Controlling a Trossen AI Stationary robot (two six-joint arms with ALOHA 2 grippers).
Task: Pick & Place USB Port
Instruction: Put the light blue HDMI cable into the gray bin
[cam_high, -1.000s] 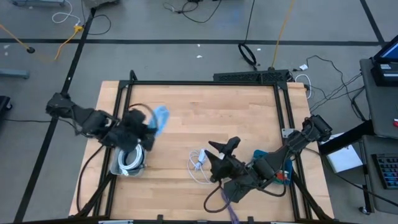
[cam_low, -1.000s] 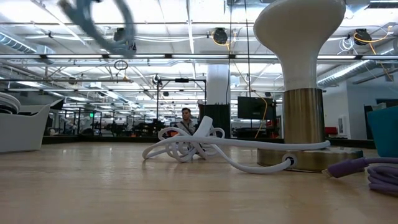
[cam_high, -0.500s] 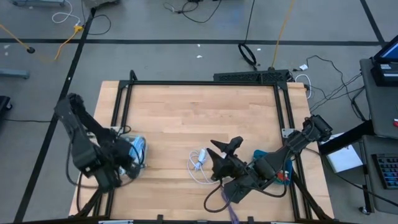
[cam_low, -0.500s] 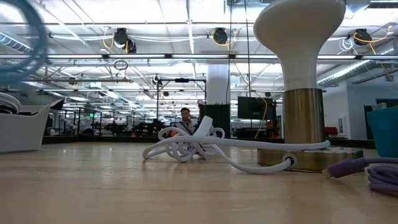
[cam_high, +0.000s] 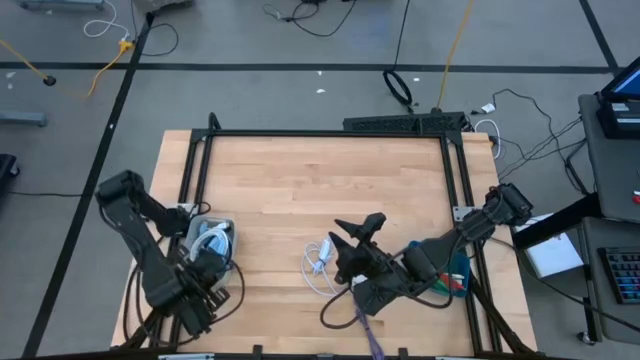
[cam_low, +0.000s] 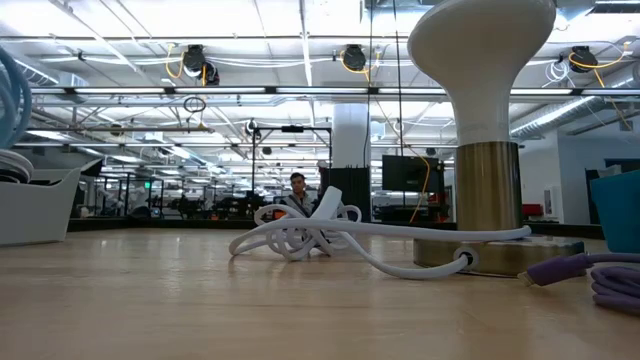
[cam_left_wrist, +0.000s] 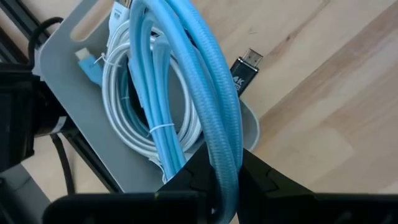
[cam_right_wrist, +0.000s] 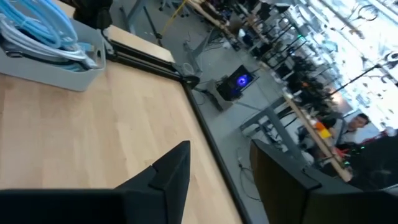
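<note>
A: Where is the left gripper (cam_left_wrist: 214, 186)?

B: Over the grey bin (cam_high: 196, 262) at the bench's (cam_high: 300, 190) left edge, near the front corner. Its fingers are pressed together on a loop of the blue cable (cam_left_wrist: 214, 106), which hangs down into the bin.

A: What else is in the bin?

B: A coiled white cable (cam_left_wrist: 134, 118) bound with a tie, touching the blue one. A dark plug (cam_left_wrist: 244, 70) sticks out past the bin's rim, above the wood.

A: And the right gripper (cam_high: 352, 245)?

B: It hangs above the bench near the front edge, right of centre, fingers spread with nothing between them. A loose white USB cable (cam_high: 320, 262) lies on the wood just beside it. A purple cable (cam_high: 368, 335) trails off the front edge.
</note>
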